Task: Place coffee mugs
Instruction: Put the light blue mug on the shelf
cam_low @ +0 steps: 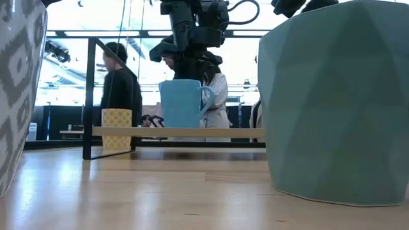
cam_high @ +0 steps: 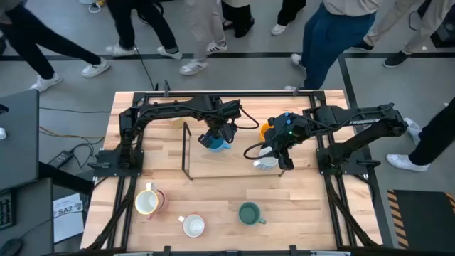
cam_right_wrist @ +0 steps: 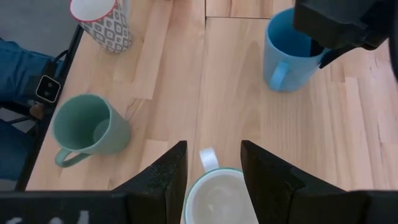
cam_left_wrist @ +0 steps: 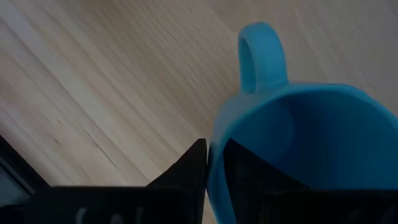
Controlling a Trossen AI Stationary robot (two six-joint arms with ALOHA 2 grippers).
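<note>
The blue mug (cam_low: 183, 103), smooth and glossy with a looped handle, stands upright on the thin wooden shelf (cam_low: 179, 132); the left gripper (cam_left_wrist: 214, 168) straddles its rim, one finger inside, one outside. The right gripper (cam_right_wrist: 213, 167), fingers spread, hovers above a white mug (cam_right_wrist: 214, 198) on the same shelf.

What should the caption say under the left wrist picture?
Left end effector straddling the rim of the blue mug above the wooden table.

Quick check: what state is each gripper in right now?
Left gripper: fingers astride the blue mug's rim; gripping or released cannot be told.
Right gripper: open, fingers above a white mug, not holding it.
</note>
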